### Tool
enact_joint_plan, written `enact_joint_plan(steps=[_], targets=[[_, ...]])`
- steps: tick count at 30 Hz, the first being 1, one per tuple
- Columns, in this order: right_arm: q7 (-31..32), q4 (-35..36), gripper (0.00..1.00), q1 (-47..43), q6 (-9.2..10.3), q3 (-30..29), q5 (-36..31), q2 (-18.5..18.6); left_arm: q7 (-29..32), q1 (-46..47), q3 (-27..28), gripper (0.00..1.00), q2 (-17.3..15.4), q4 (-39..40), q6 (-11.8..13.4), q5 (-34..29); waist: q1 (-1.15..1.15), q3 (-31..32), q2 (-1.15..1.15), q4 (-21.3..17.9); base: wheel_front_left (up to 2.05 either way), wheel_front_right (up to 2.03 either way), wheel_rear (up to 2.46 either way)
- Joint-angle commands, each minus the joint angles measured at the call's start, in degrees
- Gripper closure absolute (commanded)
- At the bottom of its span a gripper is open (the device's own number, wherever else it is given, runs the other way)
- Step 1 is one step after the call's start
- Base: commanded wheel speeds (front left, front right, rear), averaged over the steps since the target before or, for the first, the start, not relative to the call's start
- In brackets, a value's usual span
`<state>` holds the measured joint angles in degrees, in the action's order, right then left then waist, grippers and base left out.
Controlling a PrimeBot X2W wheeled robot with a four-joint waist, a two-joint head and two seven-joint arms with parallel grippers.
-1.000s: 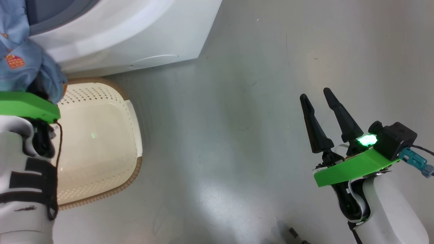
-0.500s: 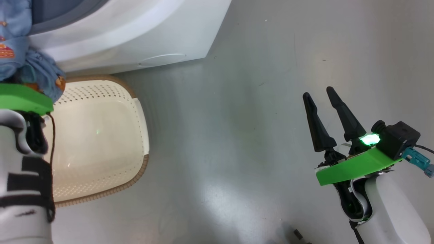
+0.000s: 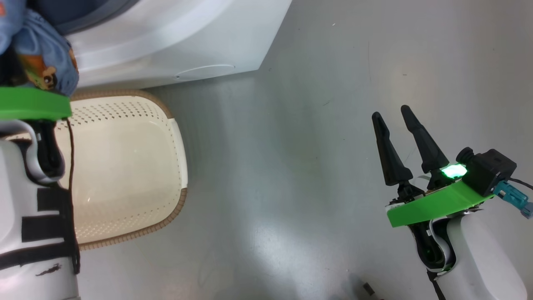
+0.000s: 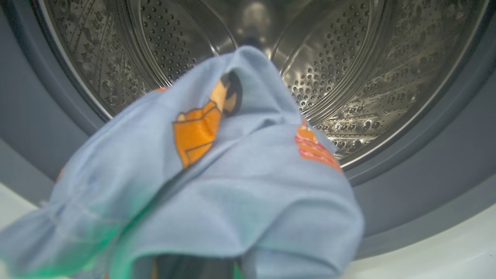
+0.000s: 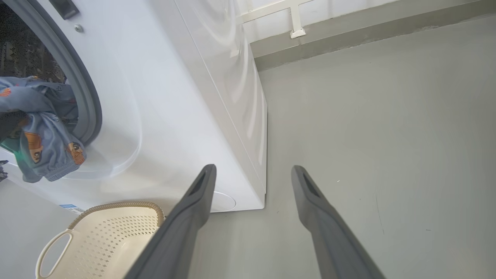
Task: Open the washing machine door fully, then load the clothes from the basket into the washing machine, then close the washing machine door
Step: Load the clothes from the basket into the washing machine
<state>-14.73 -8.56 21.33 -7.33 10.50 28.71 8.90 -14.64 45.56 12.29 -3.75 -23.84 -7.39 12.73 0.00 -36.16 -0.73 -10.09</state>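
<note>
clothes (image 4: 217,186) at washing machine (image 5: 174,97) drum (image 4: 348,77), basket (image 3: 116,110) on floor (image 3: 291,166)

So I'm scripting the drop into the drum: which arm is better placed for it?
Left. That arm holds the clothes up at the drum mouth, ready to push in. The right gripper hangs open over the floor, off beside the machine, holding nothing.

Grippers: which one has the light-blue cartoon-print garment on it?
The left gripper: the light-blue garment with orange-brown cartoon prints drapes over it at the mouth of the steel drum. The right gripper is open, empty, above the grey floor.
</note>
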Motion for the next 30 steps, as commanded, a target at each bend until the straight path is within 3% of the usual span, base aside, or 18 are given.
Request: enact_joint_plan(steps=[1,8,19,28,29,30], targets=[[-0.27,1.27,0.00,-0.13,-0.16,1.08,-0.52,-0.21,-0.36,0.30,-0.34,1.00,-2.45,2.37,-0.10,-0.63,0.00,0.07,0.00,-0.10,0.00,0.00,0.00],[-0.27,1.00,0.00,-0.21,-0.16,1.52,-0.22,-0.66,-0.36,6.90,-5.26,1.00,-5.77,-2.15,-0.10,-0.12,0.00,0.07,0.00,-0.60,0.00,0.00,0.00],[-0.27,0.47,0.00,0.10,-0.16,3.26,0.52,-2.15,-0.36,24.55,-14.12,1.00,-13.15,-23.41,-0.10,2.61,0.00,-0.09,0.00,-3.58,0.00,0.00,0.00],[-0.27,0.53,0.00,0.58,-0.16,3.99,0.84,-2.59,-0.36,29.92,-15.58,1.00,-16.86,-22.33,-0.10,2.11,0.00,-1.34,0.00,-5.62,0.00,0.00,0.00],[-0.27,0.52,0.00,0.60,-0.16,4.02,0.86,-2.63,-0.36,29.72,-15.70,0.90,-17.12,-23.46,-0.10,1.85,0.00,-1.43,0.00,-5.75,0.00,0.00,0.00],[-0.27,0.49,0.00,0.61,-0.16,4.06,0.87,-2.68,-0.36,29.49,-16.13,0.50,-17.29,-25.36,-0.10,1.63,0.00,-1.47,0.00,-5.85,0.00,0.00,0.00]])
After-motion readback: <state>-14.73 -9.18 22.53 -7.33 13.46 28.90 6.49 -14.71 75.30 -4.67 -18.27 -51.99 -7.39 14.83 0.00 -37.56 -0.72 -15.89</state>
